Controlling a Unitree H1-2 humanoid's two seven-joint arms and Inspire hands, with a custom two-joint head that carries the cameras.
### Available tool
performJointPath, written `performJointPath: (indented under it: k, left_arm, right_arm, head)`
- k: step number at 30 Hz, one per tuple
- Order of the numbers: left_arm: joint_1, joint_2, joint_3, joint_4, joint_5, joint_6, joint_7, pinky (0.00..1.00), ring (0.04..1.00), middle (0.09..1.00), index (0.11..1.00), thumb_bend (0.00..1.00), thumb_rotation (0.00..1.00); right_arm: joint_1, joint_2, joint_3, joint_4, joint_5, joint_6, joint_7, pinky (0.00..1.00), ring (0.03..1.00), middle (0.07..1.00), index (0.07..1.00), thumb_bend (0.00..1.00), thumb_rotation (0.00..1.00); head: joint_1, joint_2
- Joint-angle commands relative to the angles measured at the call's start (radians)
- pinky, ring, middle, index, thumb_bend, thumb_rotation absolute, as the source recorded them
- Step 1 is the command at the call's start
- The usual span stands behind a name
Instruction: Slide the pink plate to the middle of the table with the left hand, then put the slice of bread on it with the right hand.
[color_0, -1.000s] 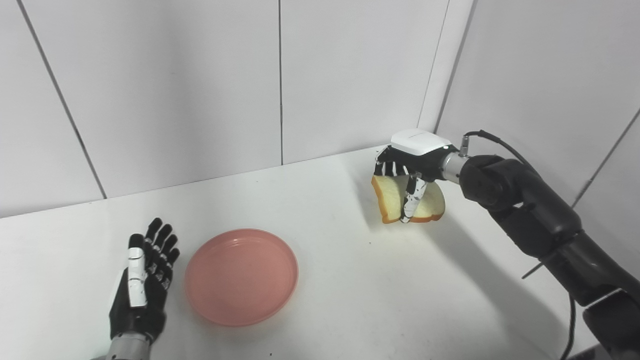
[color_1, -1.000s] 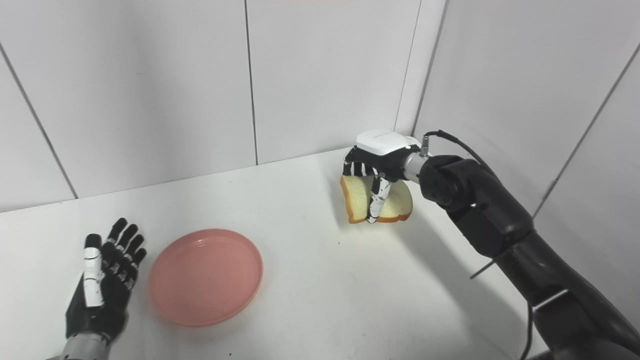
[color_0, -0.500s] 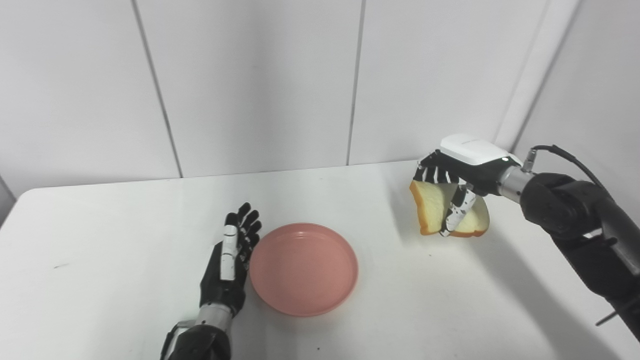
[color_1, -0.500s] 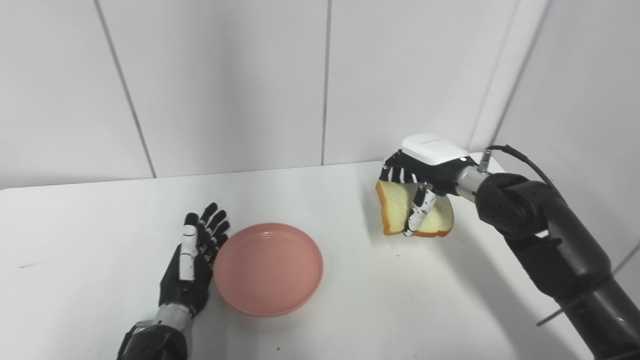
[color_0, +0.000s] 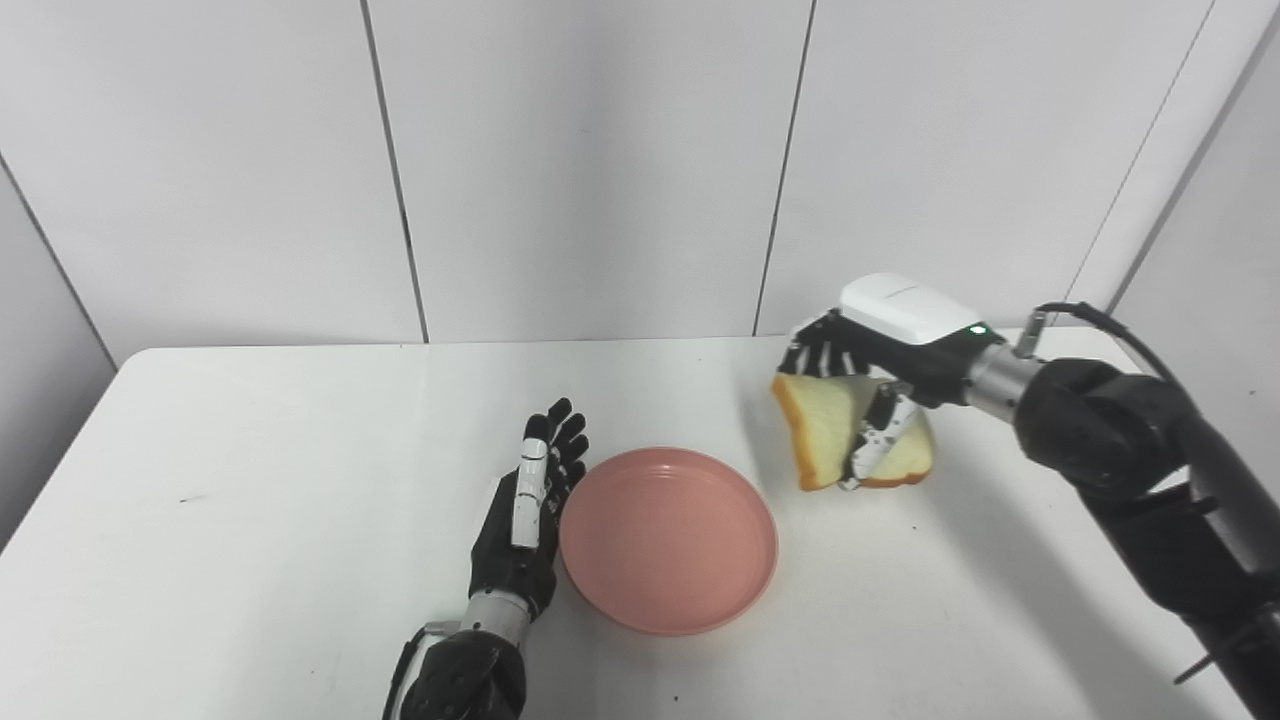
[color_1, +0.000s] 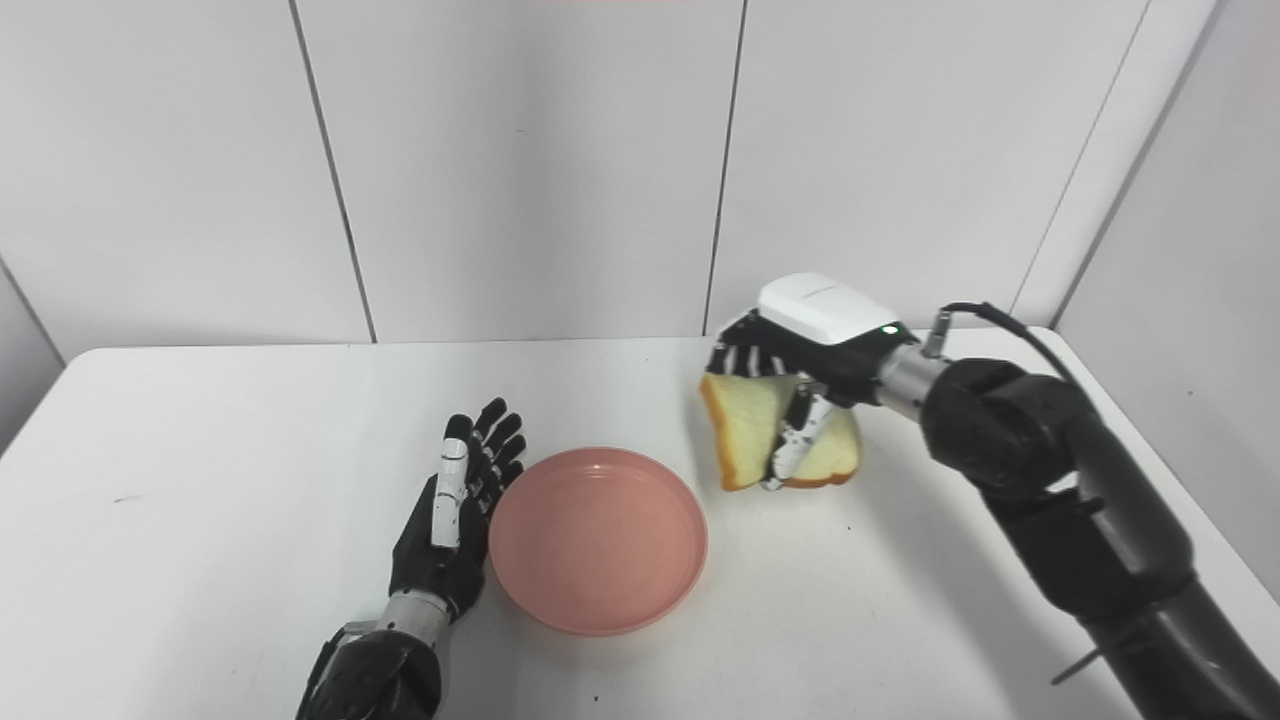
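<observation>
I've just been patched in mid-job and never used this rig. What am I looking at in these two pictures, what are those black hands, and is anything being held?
Both pictures come from two cameras side by side on a humanoid robot's head, so they show one scene from slightly different spots. The black arms entering from the bottom are the robot's own, each ending in a fingered hand.

A white table carries a pink plate, empty, near the middle. The left hand is open and held on edge beside the plate's left rim; whether it touches the rim is hard to tell. The right hand, with a white cover on its back, is shut on a bread slice, held tilted to the right of the plate, not over it. The bread is not yet on the plate.
</observation>
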Motion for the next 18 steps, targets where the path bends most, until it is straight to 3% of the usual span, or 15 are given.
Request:
performJointPath:
  k: [1,4,8,18]
  left_arm:
    - [-0.049,-0.015,-0.008,-0.005,0.017,-0.041,-0.001,1.00,0.985,0.974,0.942,0.74,1.00]
    - [-0.051,-0.014,-0.005,0.000,0.017,-0.050,0.003,1.00,0.987,0.976,0.944,0.73,1.00]
    - [-0.051,-0.011,-0.001,0.000,0.028,-0.056,0.010,1.00,0.977,0.972,0.938,0.73,1.00]
    - [-0.050,0.006,0.015,-0.004,0.029,-0.058,0.016,1.00,0.974,0.969,0.939,0.74,1.00]
  right_arm:
    - [-0.069,0.020,-0.011,-0.036,0.008,-0.017,-0.019,0.38,0.414,0.499,0.521,0.52,0.00]
    - [-0.082,0.056,-0.007,-0.029,0.010,-0.026,-0.023,0.38,0.410,0.501,0.524,0.51,0.00]
    - [-0.108,0.112,0.020,-0.043,-0.003,0.024,0.018,0.38,0.408,0.499,0.527,0.51,0.00]
    - [-0.135,0.232,0.084,-0.005,-0.074,0.025,0.017,0.35,0.400,0.500,0.526,0.51,0.00]
  head:
    - [0.001,0.002]
    - [-0.010,0.003]
    - [-0.025,0.006]
    - [-0.055,0.005]
